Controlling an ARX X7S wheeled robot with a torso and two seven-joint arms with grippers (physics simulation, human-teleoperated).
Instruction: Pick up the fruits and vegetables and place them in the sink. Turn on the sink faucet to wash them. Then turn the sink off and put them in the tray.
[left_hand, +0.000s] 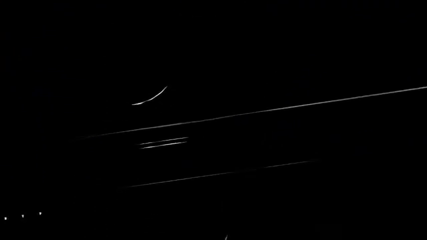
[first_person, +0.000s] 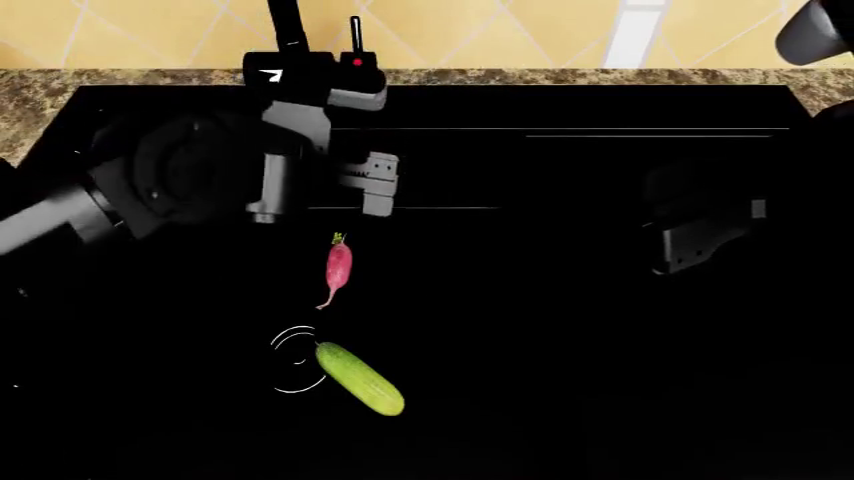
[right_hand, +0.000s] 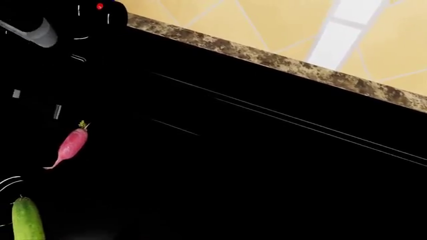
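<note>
The pink-red radish (first_person: 338, 268) (right_hand: 72, 143) and the light-green cucumber (first_person: 358, 378) (right_hand: 27, 221) lie on the floor of the black sink (first_person: 561, 330) (right_hand: 253, 170). The cucumber is next to the drain ring (first_person: 296, 358). At the sink's back edge stands the sink faucet (first_person: 310, 68), its lever (first_person: 356, 40) upright with a red dot (right_hand: 99, 6). My left gripper (first_person: 327, 195) hangs open and empty just behind the radish, below the faucet base. My right gripper (first_person: 694, 235) is a dark shape over the sink's right part. The left wrist view shows only black sink surface (left_hand: 267, 150). The tray is out of view.
A speckled granite counter strip (first_person: 561, 76) (right_hand: 280, 62) runs behind the sink, with yellow wall tiles (first_person: 507, 25) above it. A dark rounded object (first_person: 817, 30) sits at the far right corner.
</note>
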